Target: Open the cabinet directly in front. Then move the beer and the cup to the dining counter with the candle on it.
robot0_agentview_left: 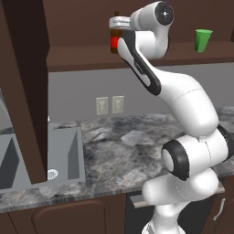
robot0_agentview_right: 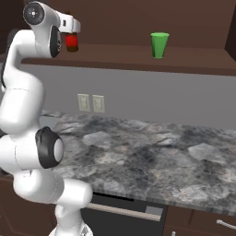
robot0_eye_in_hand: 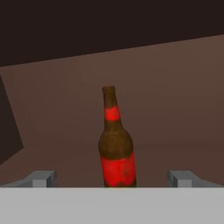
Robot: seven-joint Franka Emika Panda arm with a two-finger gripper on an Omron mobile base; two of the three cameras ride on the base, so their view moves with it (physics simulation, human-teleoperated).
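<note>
At the left edge of the left base view, an open door [robot0_agentview_left: 25, 91] of the cabinet [robot0_agentview_left: 137, 55] is seen swung outward over the sink [robot0_agentview_left: 41, 155], so the opening step is judged done. Below, a grey marbled surface [robot0_agentview_left: 119, 146] runs across, with two wall outlets [robot0_agentview_left: 109, 105] behind it.

On the cabinet's shelf [robot0_agentview_right: 138, 57], toward its left end, the beer [robot0_eye_in_hand: 116, 144] is seen standing upright. The gripper [robot0_eye_in_hand: 113, 179] is held level with it, just in front. The jaws are spread as wide as they go, one fingertip on each side of the bottle's base in the hand view, with clear gaps left on both sides. Nothing is held. The bottle is centred between the fingertips [robot0_eye_in_hand: 41, 178], and whether it lies fully between them or slightly beyond cannot be told.

Further right along the shelf, well apart from the bottle, the cup [robot0_agentview_right: 159, 44] is seen upright and untouched.

The task is judged to be in its early part: the cabinet is open, and the grasp on the beer is being lined up but is not yet made. Still left are closing on the bottle, carrying it to the dining counter, and then fetching the cup in the same way.
</note>
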